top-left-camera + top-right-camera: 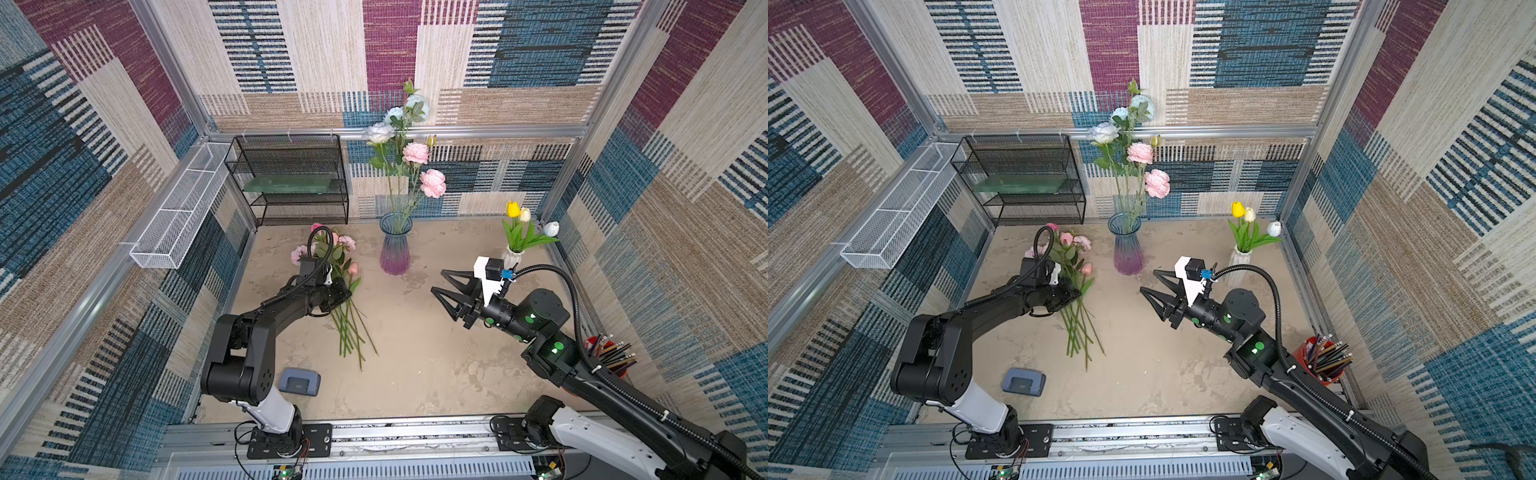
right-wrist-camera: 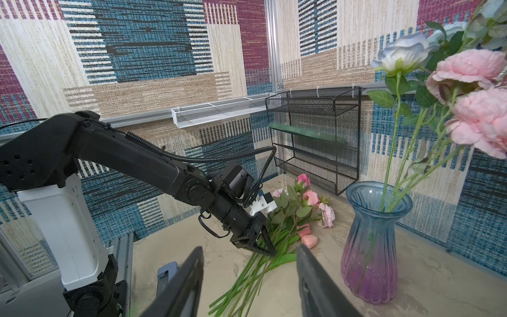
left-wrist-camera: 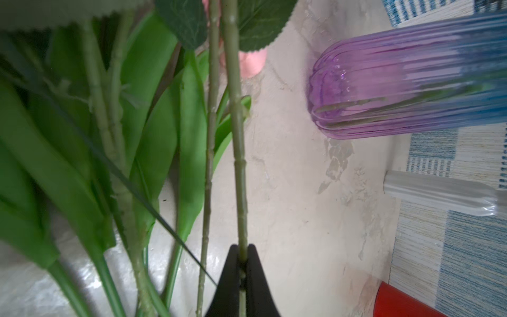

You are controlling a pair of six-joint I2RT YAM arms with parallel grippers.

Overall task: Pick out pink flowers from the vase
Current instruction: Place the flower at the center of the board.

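Two pink flowers (image 1: 432, 183) stand in the vase (image 1: 395, 249); left pincer (image 3: 242, 255) clamps a stem (image 3: 238, 137), right pincer (image 1: 437, 280) wide.

Both top views are bright and evenly lit, looks like soft overhead light, so shadows on the surface (image 1: 415, 365) stay faint and fuzzy. There's heavy wide-angle bend though: the aluminium posts (image 1: 170, 62) lean outward toward the corners.

The left wrist view is the messy one. The leaves (image 3: 68, 142) right against the lens are a dim green blur, the vase (image 3: 397, 90) is smeared into streaks, and a white glare patch sits on the surface beside the leaves. The flower stem (image 3: 239, 164), the leaves around it and the gripper tips come out fairly crisp.

The right wrist view is clear at mid-distance, but the right end effector (image 2: 249, 249) up close is soft, and the pink flowers (image 2: 480, 118) at the edge look a touch soft.
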